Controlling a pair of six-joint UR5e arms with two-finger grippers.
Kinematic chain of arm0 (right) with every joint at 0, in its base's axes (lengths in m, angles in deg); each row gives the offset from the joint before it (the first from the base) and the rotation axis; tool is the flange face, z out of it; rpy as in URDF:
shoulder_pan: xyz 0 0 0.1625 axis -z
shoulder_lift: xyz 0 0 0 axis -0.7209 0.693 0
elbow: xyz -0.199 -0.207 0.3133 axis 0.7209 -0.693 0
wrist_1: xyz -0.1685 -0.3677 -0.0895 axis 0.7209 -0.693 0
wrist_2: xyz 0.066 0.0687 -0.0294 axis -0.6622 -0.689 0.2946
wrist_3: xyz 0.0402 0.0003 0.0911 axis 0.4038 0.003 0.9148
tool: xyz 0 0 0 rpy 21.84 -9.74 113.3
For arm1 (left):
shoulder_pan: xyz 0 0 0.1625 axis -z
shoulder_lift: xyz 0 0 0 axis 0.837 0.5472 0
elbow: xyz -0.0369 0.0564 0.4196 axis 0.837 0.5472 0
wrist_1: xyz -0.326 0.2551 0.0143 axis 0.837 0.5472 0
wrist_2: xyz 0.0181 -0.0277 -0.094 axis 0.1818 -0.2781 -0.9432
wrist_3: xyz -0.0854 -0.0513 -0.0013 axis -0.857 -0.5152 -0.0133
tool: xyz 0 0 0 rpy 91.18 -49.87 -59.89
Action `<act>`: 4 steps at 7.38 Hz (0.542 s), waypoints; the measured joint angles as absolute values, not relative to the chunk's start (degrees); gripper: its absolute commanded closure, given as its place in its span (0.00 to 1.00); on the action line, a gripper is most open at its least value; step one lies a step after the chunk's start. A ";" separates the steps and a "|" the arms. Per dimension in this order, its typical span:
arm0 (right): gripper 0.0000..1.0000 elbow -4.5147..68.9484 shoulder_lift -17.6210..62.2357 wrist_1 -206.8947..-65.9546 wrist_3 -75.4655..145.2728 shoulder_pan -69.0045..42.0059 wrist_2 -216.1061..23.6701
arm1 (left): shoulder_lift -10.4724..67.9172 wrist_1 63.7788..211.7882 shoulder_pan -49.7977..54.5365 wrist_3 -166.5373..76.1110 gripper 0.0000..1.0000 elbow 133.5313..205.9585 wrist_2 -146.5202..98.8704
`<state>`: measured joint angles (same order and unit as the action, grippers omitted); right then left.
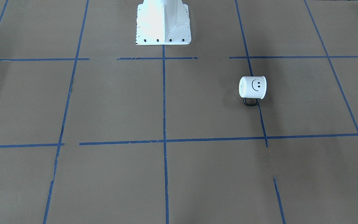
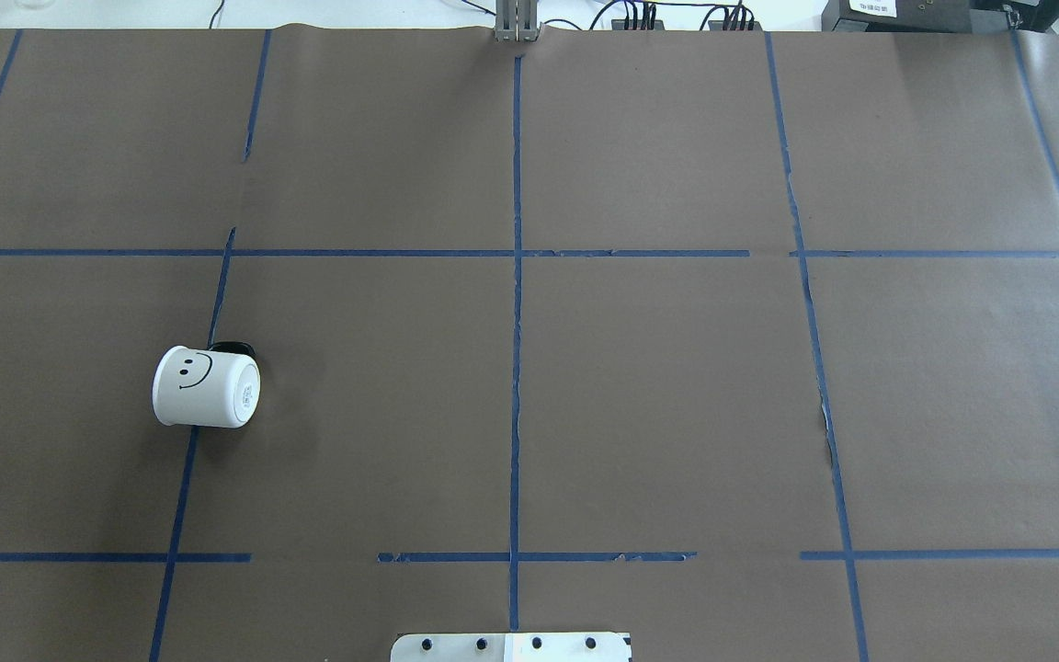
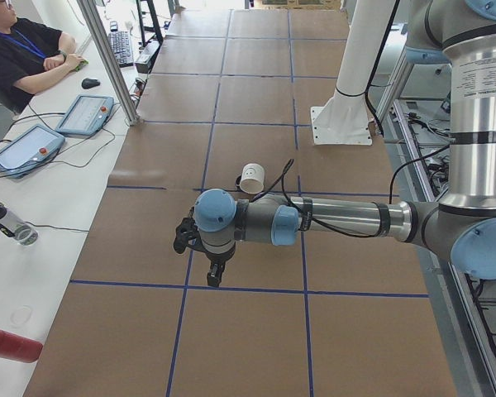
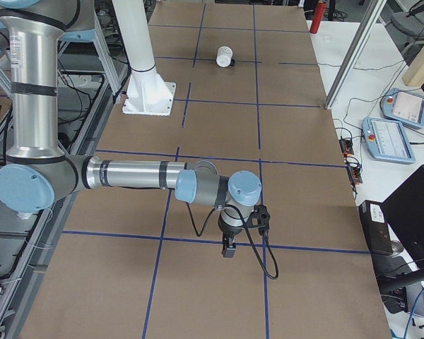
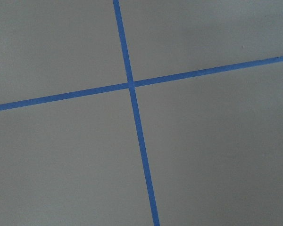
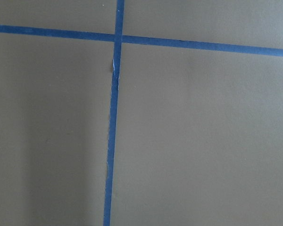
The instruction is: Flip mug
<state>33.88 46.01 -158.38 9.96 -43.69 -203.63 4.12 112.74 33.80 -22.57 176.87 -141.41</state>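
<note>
mug lies on its side; cannot tell left tool or right tool width.

This is a robotics lab: a wide table covered in brown paper is marked into a grid with blue tape, and a grey-and-blue industrial arm reaches over it. A white desk alongside carries teach pendants and cables, with an operator seated at it.
</note>
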 measured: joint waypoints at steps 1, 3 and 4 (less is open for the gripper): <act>0.00 33.88 46.01 -158.38 9.96 -43.69 -203.63 | 4.16 112.73 33.80 -22.57 0.00 176.96 -141.37; 0.00 33.88 46.01 -158.38 9.97 -43.69 -203.63 | 4.26 112.73 33.79 -22.83 0.00 176.90 -141.34; 0.00 33.88 46.02 -158.38 9.96 -43.69 -203.63 | 4.69 112.75 33.73 -22.94 0.00 176.70 -141.31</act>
<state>33.88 46.02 -158.38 9.96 -43.69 -203.63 4.69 112.75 33.73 -22.94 176.70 -141.31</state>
